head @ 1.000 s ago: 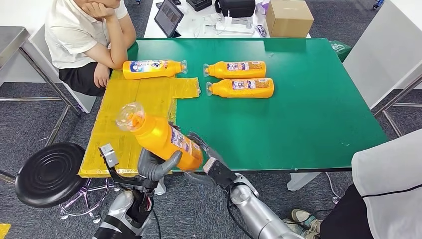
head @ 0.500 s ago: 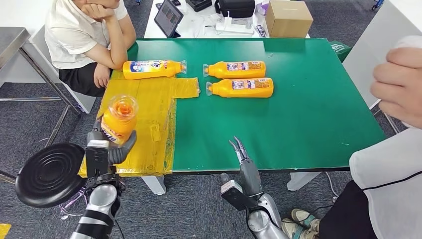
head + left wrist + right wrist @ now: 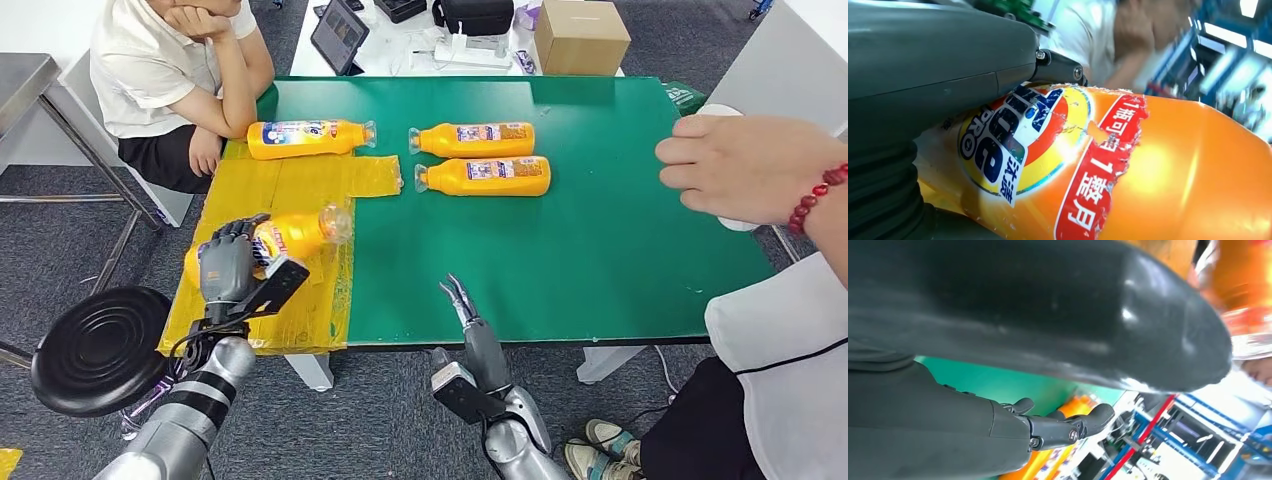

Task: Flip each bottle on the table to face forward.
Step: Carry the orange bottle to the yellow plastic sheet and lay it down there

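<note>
My left hand (image 3: 226,266) grips an orange bottle (image 3: 290,236) lying on its side over the yellow sheet (image 3: 300,190) at the table's near left, cap end pointing right. In the left wrist view the bottle's (image 3: 1128,165) colourful front label faces the camera under my thumb (image 3: 933,65). Three more orange bottles lie at the back: one (image 3: 308,138) on the left, and two side by side (image 3: 472,138) (image 3: 484,176) in the middle. My right hand (image 3: 470,320) hovers at the near table edge, fingers straight, holding nothing (image 3: 1058,427).
A seated person (image 3: 165,70) leans on the table's far left corner. Another person's hand (image 3: 745,165) with a red bead bracelet reaches in over the right edge of the green table (image 3: 600,230). A black stool (image 3: 98,348) stands at my left; a cardboard box (image 3: 580,35) sits behind.
My left hand has turned the bottle from upright to lying on its side, cap to the right. The right hand let go of it earlier and drew back. The person's hand came further in.
</note>
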Robot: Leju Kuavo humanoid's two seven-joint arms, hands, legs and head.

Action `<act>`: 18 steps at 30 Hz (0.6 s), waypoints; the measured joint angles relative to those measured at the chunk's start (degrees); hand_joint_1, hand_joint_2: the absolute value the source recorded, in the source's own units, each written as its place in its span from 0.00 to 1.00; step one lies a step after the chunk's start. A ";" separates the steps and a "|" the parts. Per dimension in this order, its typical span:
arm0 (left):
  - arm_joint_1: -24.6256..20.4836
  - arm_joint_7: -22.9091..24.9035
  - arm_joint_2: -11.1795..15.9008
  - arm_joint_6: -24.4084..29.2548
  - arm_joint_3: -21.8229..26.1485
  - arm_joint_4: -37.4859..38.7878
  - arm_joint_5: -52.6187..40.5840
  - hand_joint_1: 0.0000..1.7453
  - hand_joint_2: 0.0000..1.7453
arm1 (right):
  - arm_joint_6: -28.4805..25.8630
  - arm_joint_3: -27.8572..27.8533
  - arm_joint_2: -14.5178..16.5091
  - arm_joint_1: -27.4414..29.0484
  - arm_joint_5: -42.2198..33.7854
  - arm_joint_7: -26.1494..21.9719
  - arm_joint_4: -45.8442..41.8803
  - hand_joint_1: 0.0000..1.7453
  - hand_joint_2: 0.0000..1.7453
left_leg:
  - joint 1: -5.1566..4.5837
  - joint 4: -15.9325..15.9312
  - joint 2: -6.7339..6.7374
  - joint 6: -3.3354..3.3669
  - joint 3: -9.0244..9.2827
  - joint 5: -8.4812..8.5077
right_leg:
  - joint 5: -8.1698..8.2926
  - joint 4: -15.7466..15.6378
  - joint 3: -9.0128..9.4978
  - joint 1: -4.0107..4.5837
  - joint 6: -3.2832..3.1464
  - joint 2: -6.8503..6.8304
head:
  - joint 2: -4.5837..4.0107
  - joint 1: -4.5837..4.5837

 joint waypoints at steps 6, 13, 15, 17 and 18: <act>-5.19 2.78 -1.19 -3.93 -0.79 11.42 -1.00 1.00 1.00 | -0.64 1.08 1.31 -1.73 -1.15 -0.27 2.79 0.00 0.00 | 0.01 0.00 0.03 0.00 0.00 0.00 | 0.00 0.01 0.00 0.01 0.00 0.01 | 0.00 0.01; -9.43 5.62 -1.28 -8.27 -0.83 18.41 -1.69 0.04 1.00 | -3.53 2.02 1.70 -2.52 -2.64 -0.28 5.53 0.00 0.00 | 0.01 0.00 0.03 -0.01 0.03 0.00 | 0.00 0.02 0.04 0.01 0.00 0.00 | 0.00 0.01; -10.43 6.60 -1.28 -11.31 -0.85 19.78 -1.41 0.00 1.00 | -4.48 2.33 1.72 -2.69 -3.52 -0.28 6.13 0.00 0.00 | 0.01 -0.01 0.03 -0.01 0.06 0.00 | 0.00 0.02 0.07 0.01 0.00 0.00 | 0.00 0.00; -11.02 7.54 -1.28 -14.88 -0.77 20.97 -0.75 0.00 1.00 | -5.45 2.73 1.69 -2.82 -4.56 -0.28 6.61 0.00 0.00 | 0.01 -0.01 0.03 -0.01 0.09 0.00 | 0.00 0.02 0.10 0.01 0.00 0.00 | 0.00 0.00; -11.22 7.74 -1.28 -16.35 -0.71 21.37 -0.36 0.00 1.00 | -5.79 2.90 1.68 -2.87 -4.97 -0.28 6.79 0.00 0.00 | 0.01 -0.01 0.02 -0.01 0.11 0.00 | 0.00 0.02 0.12 0.01 0.00 0.00 | 0.00 0.01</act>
